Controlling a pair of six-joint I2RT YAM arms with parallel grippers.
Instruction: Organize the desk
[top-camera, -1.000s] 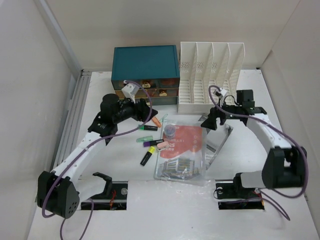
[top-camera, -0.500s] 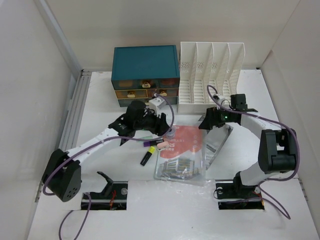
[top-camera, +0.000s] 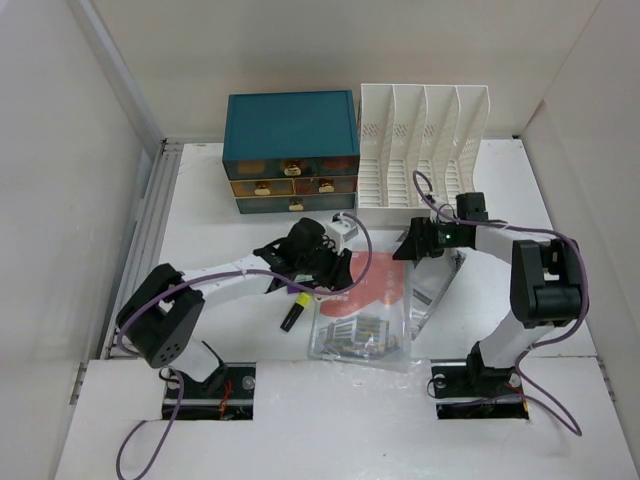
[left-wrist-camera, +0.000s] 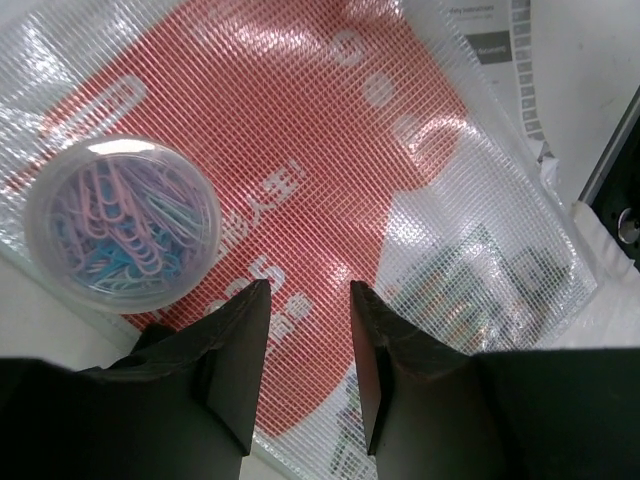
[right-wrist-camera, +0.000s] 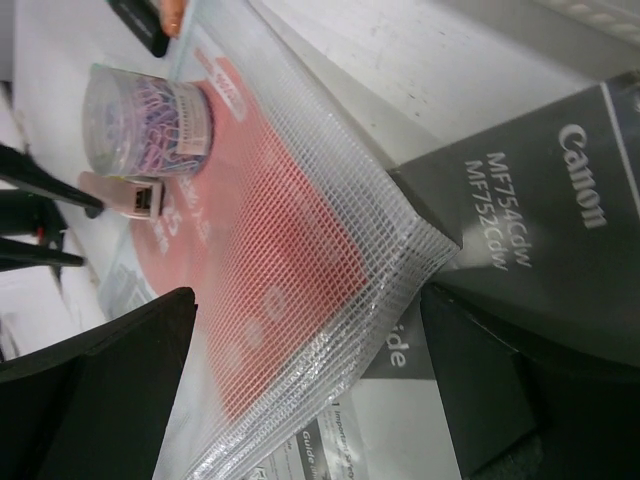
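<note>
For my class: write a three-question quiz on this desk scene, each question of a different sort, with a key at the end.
1. True or false: the tub of paper clips stands on the mesh pouch.
2. The right gripper is: A shut tight; B open astride a corner of the pouch; C out of every view.
3. What colour is the drawer box?
Key: 1 true; 2 B; 3 teal.

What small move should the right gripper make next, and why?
Probably close on the clear mesh plastic pouch with a red sheet inside: the right gripper stands open with the pouch's edge between its fingers. A round clear tub of paper clips rests on the pouch, so no tugging.
</note>
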